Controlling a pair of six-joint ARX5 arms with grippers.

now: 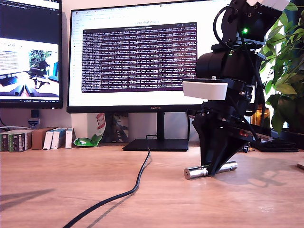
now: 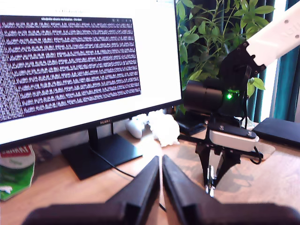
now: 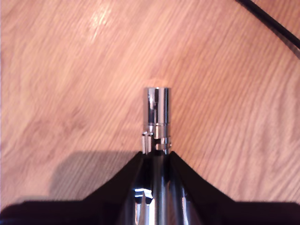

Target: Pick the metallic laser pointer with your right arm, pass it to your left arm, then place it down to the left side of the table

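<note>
Silver laser pointer; light-brown grained table; black cable.

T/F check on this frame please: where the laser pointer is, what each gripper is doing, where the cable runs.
1. My second gripper has its jaws around the metallic laser pointer. True.
2. The pointer is lifted clear of the table. False: in the exterior view it lies flat on the wood.
3. My first gripper holds the pointer. False: its jaws are shut on nothing, away from the pointer.
4. A black cable runs across the table from the monitor stand. True.
5. The pointer lies at the exterior view's left. False: it is right of centre there, under the arm.
</note>
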